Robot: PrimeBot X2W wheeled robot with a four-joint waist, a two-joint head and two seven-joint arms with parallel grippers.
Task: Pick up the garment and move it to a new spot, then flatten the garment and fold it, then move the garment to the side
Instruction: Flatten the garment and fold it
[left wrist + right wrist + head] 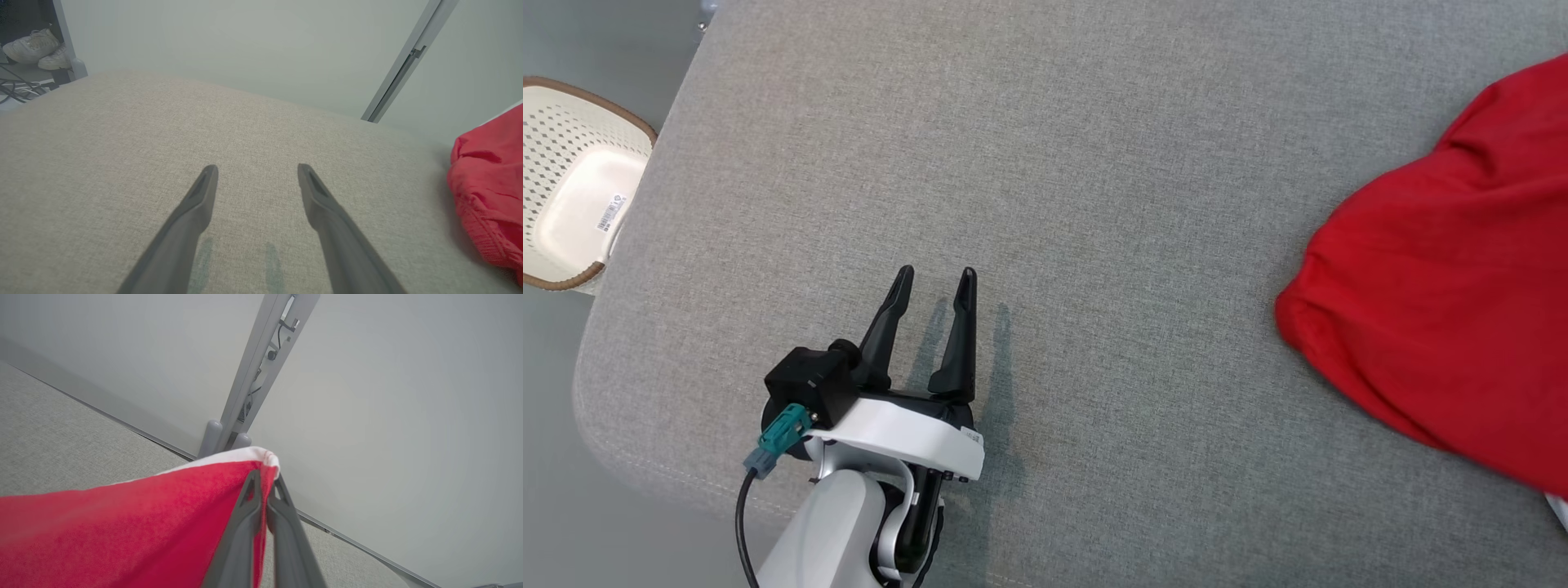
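the right gripper (263, 477) is clamping the hem of the red garment (1445, 269), which is lying fairly smooth on the right side of the grey cushion (1094, 163), well apart from the left gripper (936, 271), which is hanging wide open and empty.

Right claw (266, 478) tight on corner of red garment (122, 526), grey surface (61, 437) below

Grey woven surface (1094, 163) stretching wide, a white perforated basket (572, 180) on the floor (556, 498) beside its corner, pale wall (245, 41) behind, white sneakers (32, 47) tucked away.
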